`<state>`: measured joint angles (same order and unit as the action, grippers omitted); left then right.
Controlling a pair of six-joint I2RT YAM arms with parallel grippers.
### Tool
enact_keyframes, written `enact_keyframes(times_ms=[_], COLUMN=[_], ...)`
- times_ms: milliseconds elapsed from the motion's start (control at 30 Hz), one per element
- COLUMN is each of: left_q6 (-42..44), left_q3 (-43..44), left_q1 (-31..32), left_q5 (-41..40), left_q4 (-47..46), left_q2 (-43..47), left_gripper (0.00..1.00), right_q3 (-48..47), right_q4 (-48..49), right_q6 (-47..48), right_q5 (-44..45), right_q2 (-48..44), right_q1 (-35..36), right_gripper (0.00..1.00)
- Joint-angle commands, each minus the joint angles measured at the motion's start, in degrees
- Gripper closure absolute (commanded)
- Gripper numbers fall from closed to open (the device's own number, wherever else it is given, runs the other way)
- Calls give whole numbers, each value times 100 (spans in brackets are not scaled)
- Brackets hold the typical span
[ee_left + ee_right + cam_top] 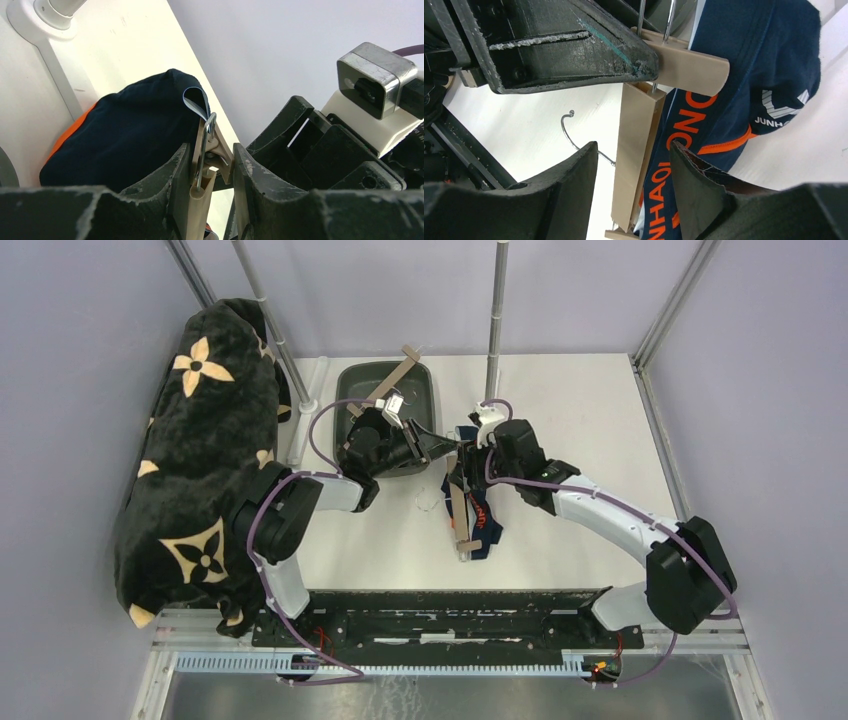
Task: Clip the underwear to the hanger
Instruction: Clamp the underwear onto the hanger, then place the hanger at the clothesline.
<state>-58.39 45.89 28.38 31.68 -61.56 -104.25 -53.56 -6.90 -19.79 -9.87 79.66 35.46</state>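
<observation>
the clipping step is in hand right now. the clip (206,145) is pinched between the fingers of the left hand (210,159), closed tight on its tail, and the clip's mouth is seen at a folded edge of the underwear (130,135). whether the cloth is actually inside the mouth cannot be told from here.

over in the right wrist view, the beige bar of the hanger (634,190) and the lettered waistband (684,120) are straddled by the right hand (633,150). it is partly open, a gap shows on the bar side, and nothing is judged to be firmly held by it. the hanger's wire hook (574,135) is seen just beside it.

from above, hanger and underwear are found near the middle of the counter (590,410), with both hands met at their upper end.

next, it is judged that the waistband must be fed fully between the clip's lips before the squeeze is let go. the cloth should be steadied by the right hand, since a thin fold could easily slip out on release.
</observation>
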Motion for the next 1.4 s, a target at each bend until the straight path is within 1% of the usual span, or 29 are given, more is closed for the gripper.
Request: enact_keyframes(times_ms=[0,367,467,633,867,967,1067,1133,1233,1367], left_q6=[-402,-460,-510,-633,-652,-604,-539,-513,-505,-534], left_q3=[234,224,244,310,418,466,479,526,677,820], left_q1=[19,21,21,19,18,21,-10,-67,-169,-365], left_q5=[41,194,189,216,216,207,169,167,282,364], left_q4=[-372,-528,-585,-706,-681,-611,-575,-578,-585,-567], left_q2=[-16,55,17,-58,-128,-144,-103,-67,-56,-16], left_gripper=[72,72,72,72,71,66,55,50,46,44], right_q3=[77,212,170,149,148,130,116,125,129,200], right_q4=[670,1059,1088,1179,1241,1200,1167,1166,1220,1434], right_q6=[-32,31,-10,-58,-131,-145,-250,-310,-387,-608], right_q5=[-102,-229,-282,-335,-346,-318,-285,-304,-357,-571], right_q2=[104,287,382,474,444,366,258,199,135,72], right_q1=[-11,-47,-53,-50,-55,-68,-119,-157,-237,-459], right_gripper=[38,38,42,54,67,71,74,75,77,79])
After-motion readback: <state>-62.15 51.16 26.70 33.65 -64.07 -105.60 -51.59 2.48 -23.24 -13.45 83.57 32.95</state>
